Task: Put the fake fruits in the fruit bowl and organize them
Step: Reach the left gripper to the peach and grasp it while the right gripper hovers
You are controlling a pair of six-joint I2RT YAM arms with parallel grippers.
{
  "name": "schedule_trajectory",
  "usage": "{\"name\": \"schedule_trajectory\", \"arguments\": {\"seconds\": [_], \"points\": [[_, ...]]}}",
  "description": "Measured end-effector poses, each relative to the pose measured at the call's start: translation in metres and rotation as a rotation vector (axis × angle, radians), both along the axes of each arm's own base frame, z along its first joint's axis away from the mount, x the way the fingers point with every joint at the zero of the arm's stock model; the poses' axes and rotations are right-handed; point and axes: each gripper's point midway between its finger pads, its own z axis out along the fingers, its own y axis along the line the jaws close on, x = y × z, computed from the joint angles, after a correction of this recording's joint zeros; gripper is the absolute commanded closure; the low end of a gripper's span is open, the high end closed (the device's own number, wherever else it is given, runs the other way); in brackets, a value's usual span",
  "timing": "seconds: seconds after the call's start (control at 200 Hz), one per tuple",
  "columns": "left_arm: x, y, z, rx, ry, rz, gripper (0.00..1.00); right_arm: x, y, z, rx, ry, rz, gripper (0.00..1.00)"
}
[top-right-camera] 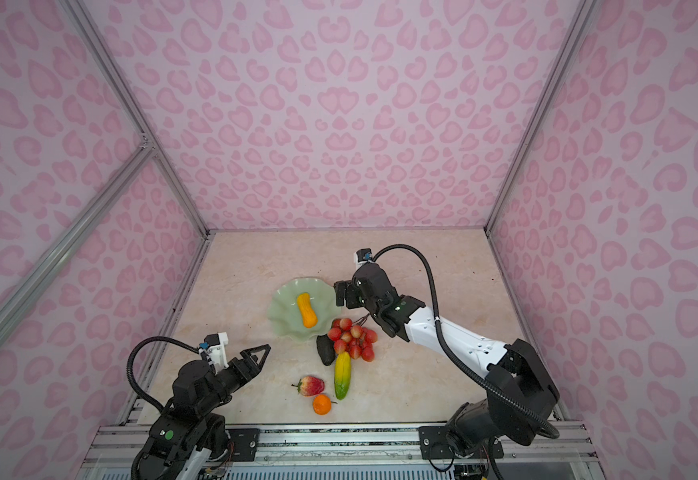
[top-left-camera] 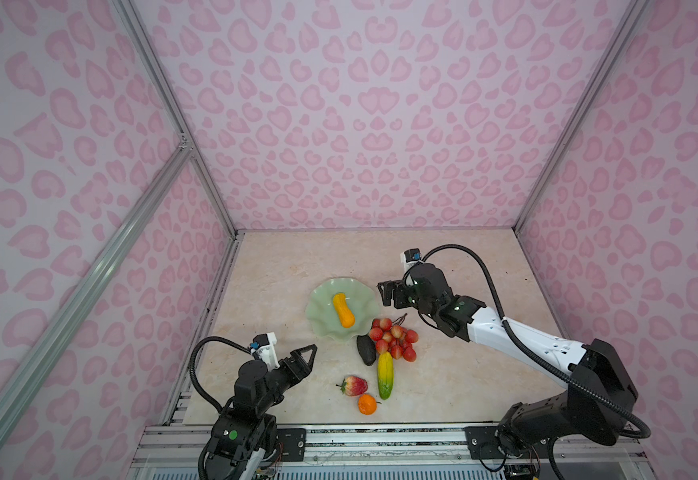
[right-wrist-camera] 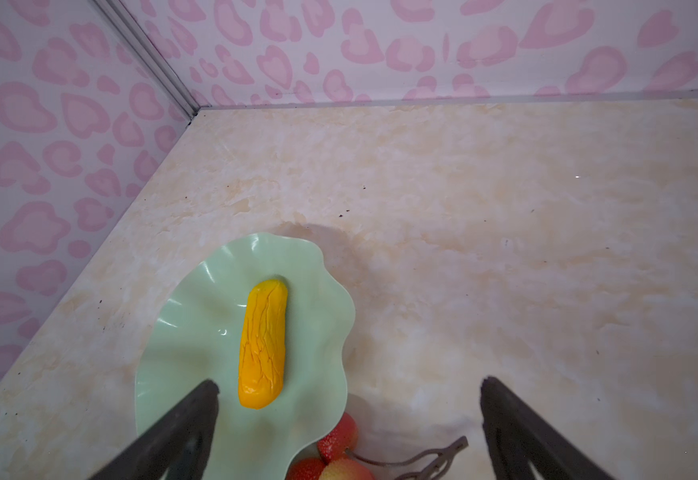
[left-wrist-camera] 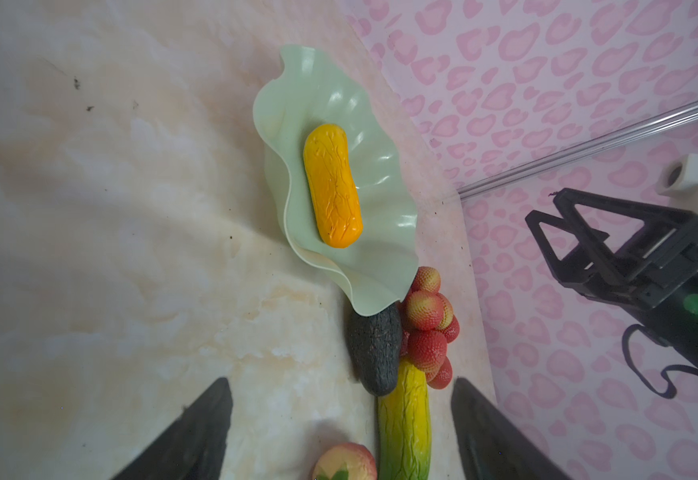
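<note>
The orange-yellow gourd (top-left-camera: 343,310) lies alone in the fruit bowl (top-left-camera: 323,303). The other five fruits (top-left-camera: 384,361) cluster on the table (top-left-camera: 463,374) at the bowl's five o'clock. The right claw (top-left-camera: 385,293), at its three o'clock, and the left claw (top-left-camera: 309,356), at seven, both gape empty.

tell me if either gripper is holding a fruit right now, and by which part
Nothing is held. The right gripper is open beside the fruit bowl, the orange-yellow gourd lying free in it. The left gripper is open and empty too.

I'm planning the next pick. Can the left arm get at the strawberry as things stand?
Probably yes. The left gripper is open and empty, and bare table lies between it and the strawberry. Only the small orange and the yellow-green fruit sit close beside it.
</note>
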Motion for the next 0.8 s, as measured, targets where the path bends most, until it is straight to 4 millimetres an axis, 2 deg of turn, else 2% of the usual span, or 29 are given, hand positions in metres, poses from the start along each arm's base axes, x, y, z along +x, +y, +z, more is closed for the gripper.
{"name": "schedule_trajectory", "arguments": {"seconds": [0.115, 0.19, 0.27, 0.425, 0.62, 0.795], "points": [[-0.002, -0.009, -0.009, 0.053, 0.056, -0.044, 0.16, 0.003, -0.015, 0.0, -0.001, -0.001, -0.042, 0.02], [-0.001, -0.016, -0.007, 0.09, 0.07, -0.079, 0.16, 0.007, -0.022, 0.003, 0.003, -0.008, -0.06, 0.02], [-0.001, -0.026, -0.004, 0.127, 0.059, -0.126, 0.16, 0.008, -0.026, 0.007, 0.007, -0.014, -0.069, 0.02], [-0.014, -0.046, -0.008, 0.164, 0.049, -0.235, 0.16, 0.007, -0.032, 0.006, 0.011, -0.01, -0.07, 0.02], [-0.035, -0.065, -0.026, 0.19, 0.073, -0.338, 0.13, 0.006, -0.047, -0.004, 0.001, 0.004, -0.095, 0.02], [-0.041, -0.074, -0.041, 0.235, 0.114, -0.374, 0.12, 0.007, -0.051, -0.005, 0.004, 0.01, -0.101, 0.02]]}}
